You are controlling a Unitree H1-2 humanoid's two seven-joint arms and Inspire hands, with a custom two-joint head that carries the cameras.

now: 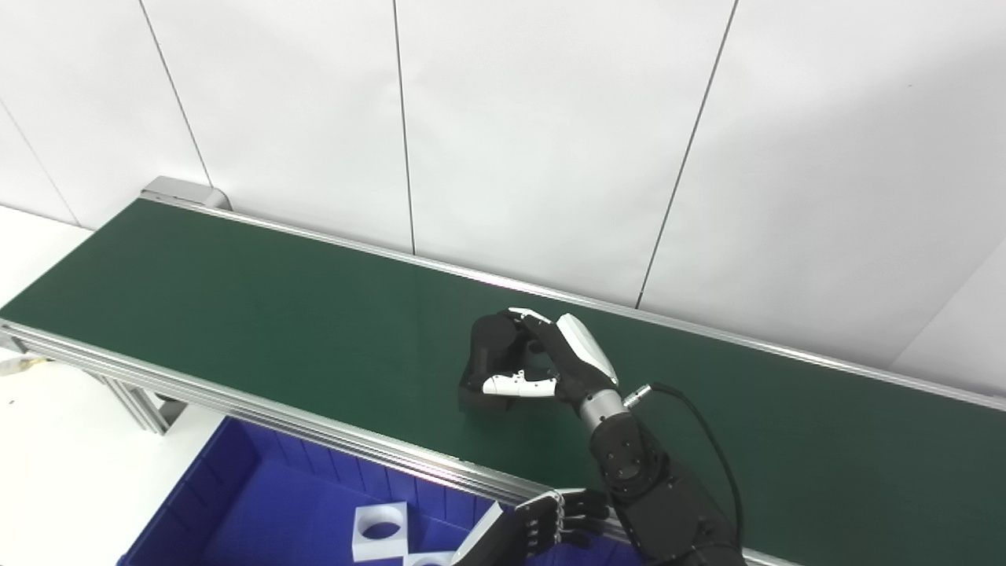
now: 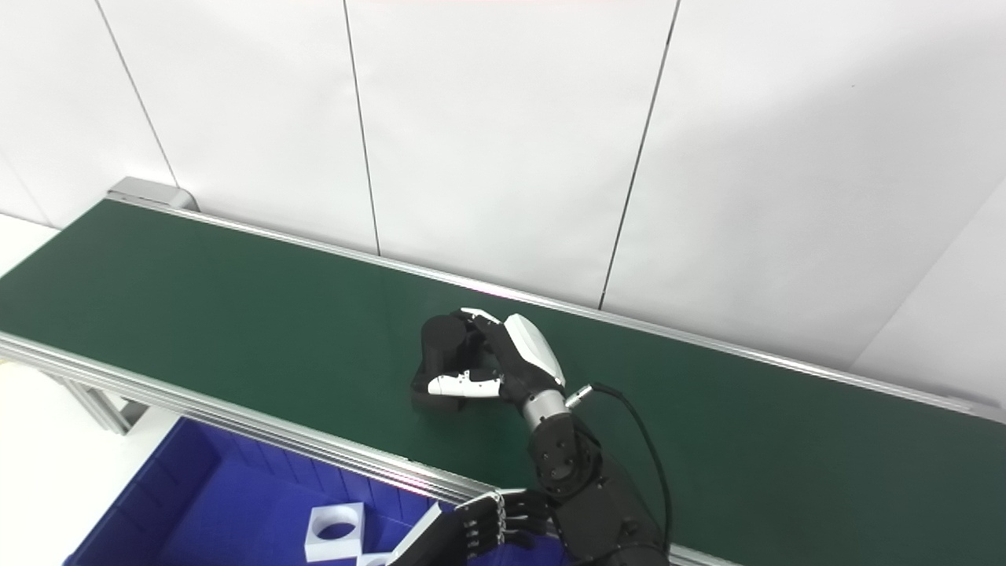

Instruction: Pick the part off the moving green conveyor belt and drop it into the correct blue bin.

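Observation:
A black, blocky part (image 1: 489,343) lies on the green conveyor belt (image 1: 236,299) near its middle. My right hand (image 1: 550,363) reaches in from the bottom right and is still part open around the part, fingers over its top and the white thumb across its near side. The part still rests on the belt. It also shows in the right eye view (image 2: 442,339). My left hand (image 1: 554,520) hangs low at the belt's near rail, over the blue bin (image 1: 236,487), fingers loosely apart and holding nothing.
The blue bin sits below the belt's near rail (image 1: 314,428) and holds white square parts with round holes (image 1: 380,531). A white panelled wall stands right behind the belt. The belt's left end (image 1: 177,191) is at the upper left.

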